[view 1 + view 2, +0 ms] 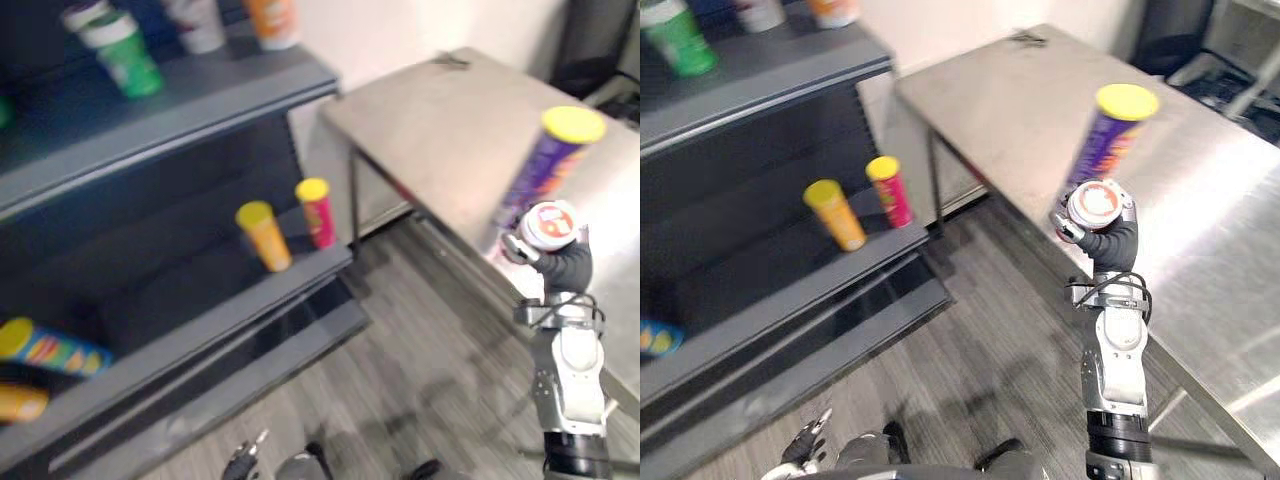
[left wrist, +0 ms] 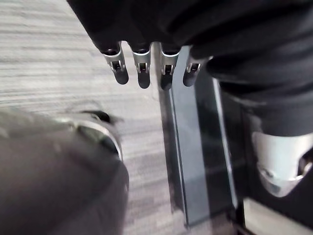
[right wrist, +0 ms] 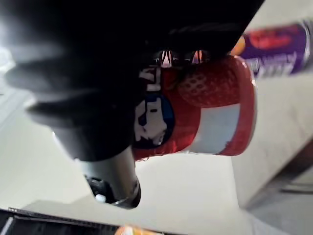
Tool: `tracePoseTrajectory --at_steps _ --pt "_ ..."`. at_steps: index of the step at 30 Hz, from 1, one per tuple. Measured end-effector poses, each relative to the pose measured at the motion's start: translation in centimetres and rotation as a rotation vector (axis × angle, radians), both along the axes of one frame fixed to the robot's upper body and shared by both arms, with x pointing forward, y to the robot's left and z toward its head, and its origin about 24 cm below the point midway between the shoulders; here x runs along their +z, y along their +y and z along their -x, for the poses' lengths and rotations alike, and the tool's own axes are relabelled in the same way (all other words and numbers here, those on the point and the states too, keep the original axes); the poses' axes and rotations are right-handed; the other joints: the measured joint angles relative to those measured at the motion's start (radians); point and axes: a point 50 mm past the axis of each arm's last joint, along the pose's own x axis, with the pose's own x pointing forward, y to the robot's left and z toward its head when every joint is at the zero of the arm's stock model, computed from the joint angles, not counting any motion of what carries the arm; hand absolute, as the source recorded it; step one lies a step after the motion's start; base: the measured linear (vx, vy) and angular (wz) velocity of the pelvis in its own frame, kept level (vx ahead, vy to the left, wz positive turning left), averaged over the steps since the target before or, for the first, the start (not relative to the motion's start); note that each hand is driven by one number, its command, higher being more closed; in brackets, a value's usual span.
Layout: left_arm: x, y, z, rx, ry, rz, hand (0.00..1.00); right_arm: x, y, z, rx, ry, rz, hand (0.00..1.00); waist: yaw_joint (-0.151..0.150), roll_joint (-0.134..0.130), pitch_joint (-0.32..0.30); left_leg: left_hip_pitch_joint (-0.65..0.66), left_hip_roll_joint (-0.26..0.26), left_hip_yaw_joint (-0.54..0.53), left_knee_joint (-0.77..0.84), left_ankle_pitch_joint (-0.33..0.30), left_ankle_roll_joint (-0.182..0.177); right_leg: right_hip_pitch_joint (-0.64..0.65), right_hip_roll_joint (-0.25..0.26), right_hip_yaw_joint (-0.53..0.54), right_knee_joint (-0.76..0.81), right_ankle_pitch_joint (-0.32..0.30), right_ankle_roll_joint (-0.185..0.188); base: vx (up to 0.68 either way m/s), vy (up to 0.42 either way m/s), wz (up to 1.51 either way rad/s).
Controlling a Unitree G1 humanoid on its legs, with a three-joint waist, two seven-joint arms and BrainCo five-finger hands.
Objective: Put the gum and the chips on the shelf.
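Gum tub (image 1: 1098, 203) clasped in right hand (image 1: 1110, 238) beside purple chips can (image 1: 1108, 140) on table (image 1: 1040, 100); left hand (image 2: 143, 68) slack-fingered.

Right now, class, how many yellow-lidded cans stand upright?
4: an orange can and a red can side by side on the shelf, a blue can further left, a purple can on the table. Others may be hidden.
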Motion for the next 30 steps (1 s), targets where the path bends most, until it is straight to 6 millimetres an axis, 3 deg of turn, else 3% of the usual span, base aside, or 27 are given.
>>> tracePoseTrajectory --at_steps 1,5,10,19,23,26,28,29,30 --pt "0.0 0.0 0.2 -0.003 0.007 -0.002 0.00 0.0 -0.1 0.0 -0.005 -0.001 -0.007 1.00 0.000 -0.004 0.000 0.000 -0.013 -0.003 -0.029 0.015 -0.013 -0.001 -0.006 -0.014 -0.001 0.007 -0.003 -0.08 0.182 0.75" --pt "-0.5 -0.9 1.7 -0.049 0.066 0.006 0.00 -0.2 -0.7 0.3 -0.048 0.006 -0.012 1.00 -0.002 -0.015 0.001 0.024 -0.100 -0.016 -0.168 0.080 0.022 -0.003 -0.051 -0.031 -0.004 0.062 0.000 -0.07 0.162 0.28" --pt "-0.3 0.1 1.6 -0.044 0.061 -0.024 0.00 -0.8 -1.5 0.6 -0.114 0.040 0.011 1.00 0.005 -0.034 0.005 0.067 -0.150 -0.023 -0.231 0.096 0.019 -0.006 -0.073 0.063 -0.024 0.093 -0.006 -0.02 0.109 0.05" --pt "-0.3 -0.2 1.7 -0.039 0.052 -0.010 0.00 -1.7 -0.9 0.3 -0.082 0.088 0.035 1.00 0.010 -0.038 0.008 0.073 -0.137 -0.008 -0.259 0.107 0.003 -0.020 -0.035 0.112 -0.057 0.091 -0.009 0.04 -0.033 -0.08" --pt "-0.1 -0.2 1.0 -0.041 0.019 -0.008 0.00 -2.5 -0.3 0.1 -0.048 0.121 0.038 1.00 0.010 -0.036 0.009 0.057 -0.132 -0.039 -0.261 0.130 0.017 -0.018 -0.020 0.119 -0.056 0.090 -0.010 0.12 -0.049 0.23" --pt "0.1 -0.3 0.4 -0.049 -0.007 -0.015 0.00 -3.5 1.3 -1.0 0.025 0.167 0.039 1.00 0.022 -0.042 0.018 0.020 -0.126 -0.061 -0.181 0.110 0.028 -0.008 -0.022 0.121 -0.056 0.091 -0.009 0.12 -0.022 0.36" --pt "0.2 -0.4 0.0 -0.045 -0.026 -0.007 0.00 -4.0 2.6 -1.5 0.085 0.189 0.050 1.00 0.047 -0.043 0.038 0.017 -0.121 -0.069 -0.140 0.084 0.028 0.020 -0.024 0.120 -0.054 0.092 -0.008 0.07 0.004 0.30" --pt "0.3 -0.6 -0.3 -0.055 -0.034 -0.006 0.00 -4.2 3.2 -1.6 0.116 0.203 0.057 1.00 0.067 -0.043 0.039 0.016 -0.124 -0.078 -0.126 0.069 0.027 0.024 -0.035 0.119 -0.035 0.092 -0.008 0.02 0.060 0.39" --pt "0.3 -0.8 -0.5 -0.080 -0.038 -0.006 0.00 -4.3 3.7 -1.6 0.144 0.207 0.065 1.00 0.066 -0.038 0.041 0.003 -0.136 -0.107 -0.127 0.052 0.028 0.026 -0.062 0.130 0.014 0.092 -0.008 0.01 0.053 0.56"
